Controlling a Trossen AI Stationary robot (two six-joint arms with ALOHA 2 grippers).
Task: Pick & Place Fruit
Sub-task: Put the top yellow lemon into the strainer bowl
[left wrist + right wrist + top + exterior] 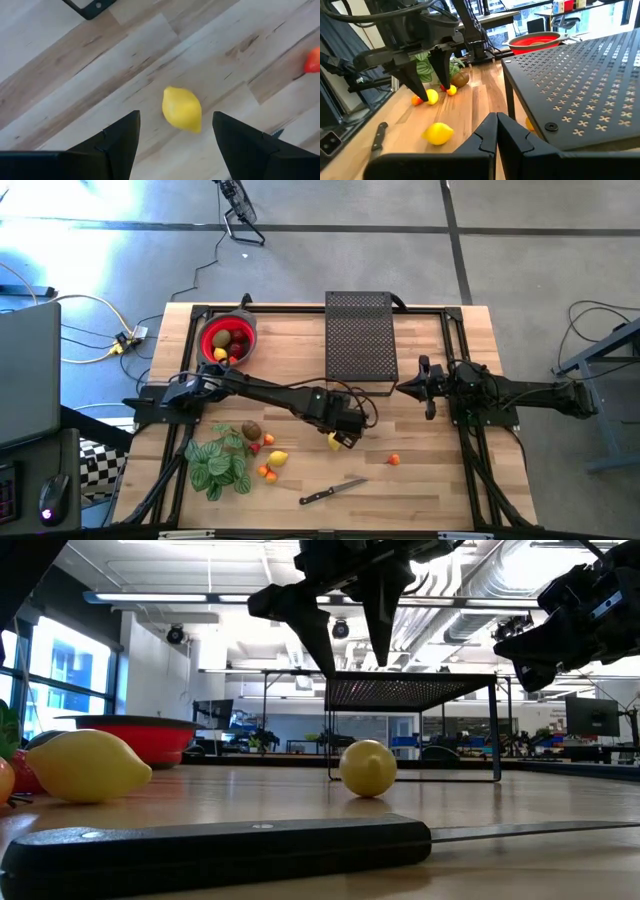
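A yellow lemon lies alone on the wooden table, near the middle. My left gripper is open and hangs above it, pointing down, with one finger on each side and clear of it. The low view shows its fingertips well above the lemon. More fruit lies by the leafy plant: a kiwi, a second lemon and tiny orange pieces. One small orange-red piece lies apart. My right gripper is shut and waits beside the black stand.
A red bowl holding some fruit stands at the far left of the table. A black perforated stand fills the far middle. A black-handled knife lies near the near edge. Bare wood lies between the lemon and the knife.
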